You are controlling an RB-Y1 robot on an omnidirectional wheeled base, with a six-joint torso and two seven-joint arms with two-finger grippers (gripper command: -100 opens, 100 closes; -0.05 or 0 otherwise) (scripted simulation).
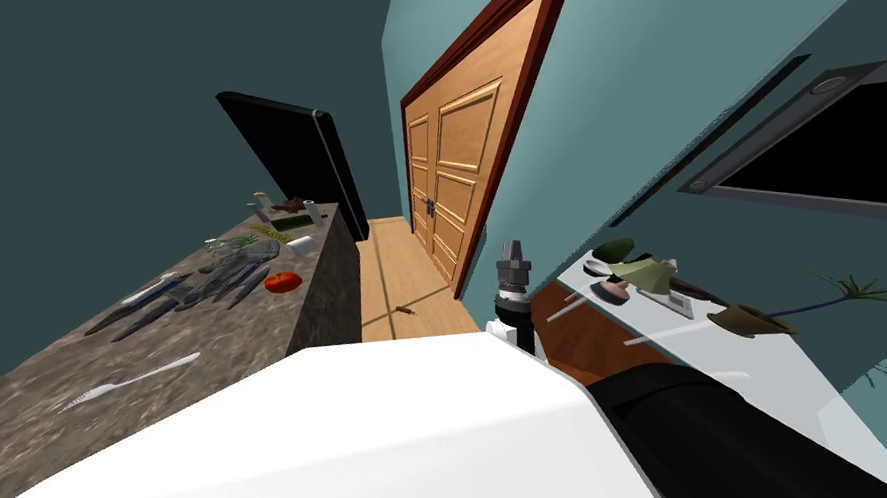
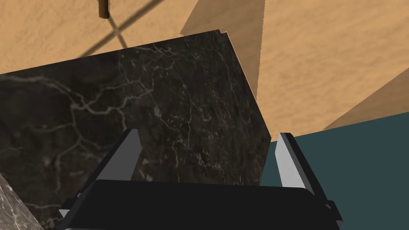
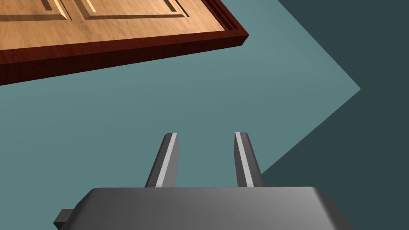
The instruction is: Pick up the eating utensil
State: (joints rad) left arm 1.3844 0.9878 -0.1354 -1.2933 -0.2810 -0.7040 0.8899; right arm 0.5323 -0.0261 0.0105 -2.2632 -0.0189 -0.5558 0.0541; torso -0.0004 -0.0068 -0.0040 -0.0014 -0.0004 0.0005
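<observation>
you see 1 white utensil [image 1: 131, 381] on your worktop [image 1: 5, 423]; left pincer [image 2: 209, 134] spread wide, right pincer [image 3: 206, 135] half-spread, both empty.

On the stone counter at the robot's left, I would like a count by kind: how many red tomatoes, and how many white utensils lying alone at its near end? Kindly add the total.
Red tomato: 1
White utensil, alone at the near end of the stone counter: 1
Total: 2
</observation>
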